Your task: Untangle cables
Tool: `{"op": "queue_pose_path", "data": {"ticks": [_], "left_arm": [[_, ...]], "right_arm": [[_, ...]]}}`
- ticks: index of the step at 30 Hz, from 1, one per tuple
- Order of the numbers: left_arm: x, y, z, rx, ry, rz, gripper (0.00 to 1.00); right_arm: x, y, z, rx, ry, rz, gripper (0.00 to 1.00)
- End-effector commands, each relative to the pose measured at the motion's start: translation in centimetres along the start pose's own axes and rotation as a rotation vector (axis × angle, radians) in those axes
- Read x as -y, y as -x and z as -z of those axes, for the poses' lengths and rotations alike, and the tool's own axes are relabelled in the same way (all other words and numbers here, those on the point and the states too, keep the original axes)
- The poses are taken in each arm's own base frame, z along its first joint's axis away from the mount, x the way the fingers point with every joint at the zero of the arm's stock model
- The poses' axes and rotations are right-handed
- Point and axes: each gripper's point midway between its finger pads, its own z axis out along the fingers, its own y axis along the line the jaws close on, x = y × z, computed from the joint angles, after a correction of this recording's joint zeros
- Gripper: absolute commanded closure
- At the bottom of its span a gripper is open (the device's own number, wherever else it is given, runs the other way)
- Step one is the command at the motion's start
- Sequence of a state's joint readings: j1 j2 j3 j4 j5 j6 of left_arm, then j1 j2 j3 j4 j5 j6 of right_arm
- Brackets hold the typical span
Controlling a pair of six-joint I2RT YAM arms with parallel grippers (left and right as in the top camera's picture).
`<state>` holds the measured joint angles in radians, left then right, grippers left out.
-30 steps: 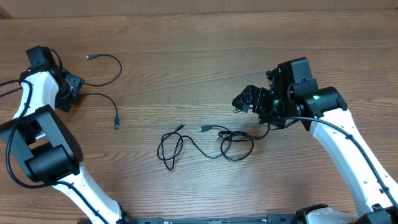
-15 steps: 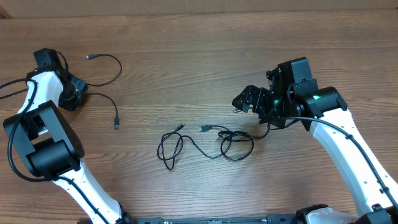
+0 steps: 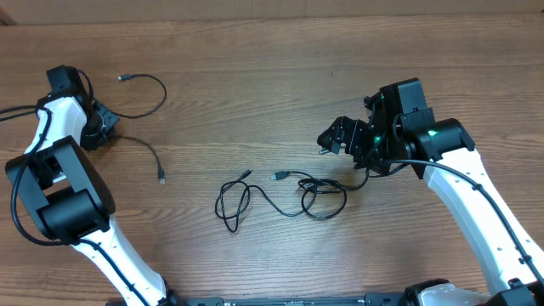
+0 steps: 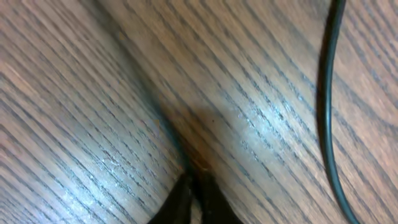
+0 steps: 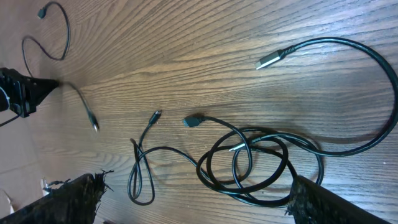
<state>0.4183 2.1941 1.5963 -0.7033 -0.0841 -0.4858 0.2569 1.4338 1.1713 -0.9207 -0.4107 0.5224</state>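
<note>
Two black cables (image 3: 297, 194) lie tangled at the table's middle: a coil (image 5: 261, 163) on the right and a narrow loop (image 3: 229, 206) on the left, with one plug end (image 3: 279, 176) pointing up and another pointing left. A third cable (image 3: 151, 83) lies apart at the far left, its plug (image 3: 161, 178) toward the middle. My left gripper (image 3: 104, 126) is shut with this cable running into its fingertips (image 4: 194, 198); another stretch of the cable (image 4: 326, 99) passes to the right. My right gripper (image 3: 337, 136) hovers open above and right of the coil, fingers (image 5: 74, 199) wide apart.
The wooden table (image 3: 255, 102) carries only the cables. Thick black wires run along both arms, one near the right gripper (image 3: 361, 177). The left arm's base (image 3: 204, 300) stands at the front left.
My left gripper has closed on the far-left cable. That cable's lower strand and plug shifted slightly toward the front. The right arm and the tangle have not moved.
</note>
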Motion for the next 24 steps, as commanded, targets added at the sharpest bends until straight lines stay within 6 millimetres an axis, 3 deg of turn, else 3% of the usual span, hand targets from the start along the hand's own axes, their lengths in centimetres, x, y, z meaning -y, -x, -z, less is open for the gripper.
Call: {"op": "queue_pose_path", "data": {"ticks": [1,6,9,10,16,18,20,22,23,24], "left_arm": [[-0.2,-1.9,-2.5,-0.075,0.023,-0.046,0.96],[1.4,-0.9,-1.0,-0.082,-0.046,-0.043,0.96],[3.7,0.5,1.5,-0.073,-0.150,-0.041,0.96],[5.3,1.6,3.5,-0.060,-0.231,-0.045,0.96],[10.9,4.8,13.1,0.024,-0.551,-0.083,0.96],[11.3,5.3,15.7,0.042,-0.594,-0.058,0.96],[10.7,4.9,16.7,0.023,-0.567,-0.002,0.96],[9.3,3.6,16.4,-0.021,-0.481,0.045,0.86],[8.5,2.7,16.0,-0.049,-0.428,0.050,0.74],[7.7,1.7,15.4,-0.078,-0.371,0.052,0.49]], "right_arm": [[0.3,-0.1,-0.3,-0.004,-0.013,0.006,0.04],[0.3,-0.2,-0.3,-0.006,-0.014,0.005,0.04],[0.3,-0.2,-0.3,-0.006,-0.014,0.005,0.04],[0.3,-0.2,-0.3,-0.006,-0.014,0.005,0.04],[0.3,-0.2,-0.3,-0.006,-0.014,0.005,0.04],[0.3,-0.2,-0.3,-0.006,-0.014,0.005,0.04],[0.3,-0.2,-0.3,-0.006,-0.014,0.005,0.04],[0.3,-0.1,-0.3,-0.005,-0.014,0.005,0.04],[0.3,-0.1,-0.3,-0.004,-0.014,0.006,0.04],[0.3,-0.1,-0.3,-0.003,-0.013,0.007,0.04]]}}
